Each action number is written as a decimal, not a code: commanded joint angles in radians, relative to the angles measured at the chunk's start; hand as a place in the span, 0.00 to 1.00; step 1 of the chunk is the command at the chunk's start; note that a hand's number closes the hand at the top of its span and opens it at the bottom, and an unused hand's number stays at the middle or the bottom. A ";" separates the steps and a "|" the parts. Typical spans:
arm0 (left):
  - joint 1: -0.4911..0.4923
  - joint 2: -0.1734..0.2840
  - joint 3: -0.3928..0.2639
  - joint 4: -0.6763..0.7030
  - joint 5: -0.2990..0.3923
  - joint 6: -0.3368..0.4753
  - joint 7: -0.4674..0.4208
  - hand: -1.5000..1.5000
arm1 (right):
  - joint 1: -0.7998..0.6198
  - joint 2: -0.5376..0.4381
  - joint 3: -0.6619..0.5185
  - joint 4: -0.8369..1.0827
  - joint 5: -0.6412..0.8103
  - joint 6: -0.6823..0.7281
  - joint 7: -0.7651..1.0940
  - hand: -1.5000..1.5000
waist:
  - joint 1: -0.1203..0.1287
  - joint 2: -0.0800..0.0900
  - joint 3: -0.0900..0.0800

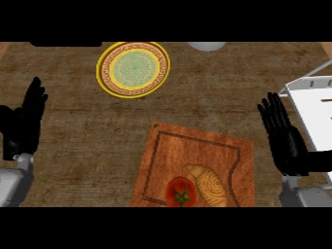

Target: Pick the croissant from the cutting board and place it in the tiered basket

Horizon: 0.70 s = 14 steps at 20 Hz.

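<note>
Tomato (180, 193) touching croissant (213, 186)

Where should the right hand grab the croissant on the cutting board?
Across the croissant's middle, right hand descending from its right: it lies lengthwise along the cutting board, and the tomato touches or nearly touches its left flank.

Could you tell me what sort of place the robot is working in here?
Most likely a kitchen counter: a wooden cutting board carries a croissant and a tomato, a patterned plate lies beyond, and a white tiered basket stands at the right.
</note>
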 commanded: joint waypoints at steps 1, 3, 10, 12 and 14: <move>0.047 -0.057 -0.031 -0.017 -0.021 -0.023 -0.066 0.50 | -0.036 0.060 0.094 -0.015 0.109 -0.071 0.037 0.00 | -0.007 -0.006 -0.003; -0.001 -0.058 -0.071 -0.006 0.019 -0.114 -0.078 0.50 | -0.051 0.077 0.236 -0.042 0.247 -0.118 0.054 0.00 | -0.007 -0.005 -0.006; 0.052 -0.156 -0.199 0.001 0.054 -0.255 -0.177 0.50 | -0.088 0.206 0.582 0.049 0.476 -0.391 0.159 0.00 | 0.007 -0.003 -0.004; 0.023 -0.163 -0.185 0.079 0.055 -0.289 -0.220 0.50 | -0.196 0.208 0.633 0.111 0.494 -0.470 0.122 0.00 | 0.006 0.001 -0.004; 0.083 -0.162 -0.181 0.038 0.048 -0.277 -0.236 0.50 | -0.151 0.209 0.648 -0.018 0.643 -0.455 0.193 0.00 | -0.012 -0.008 -0.004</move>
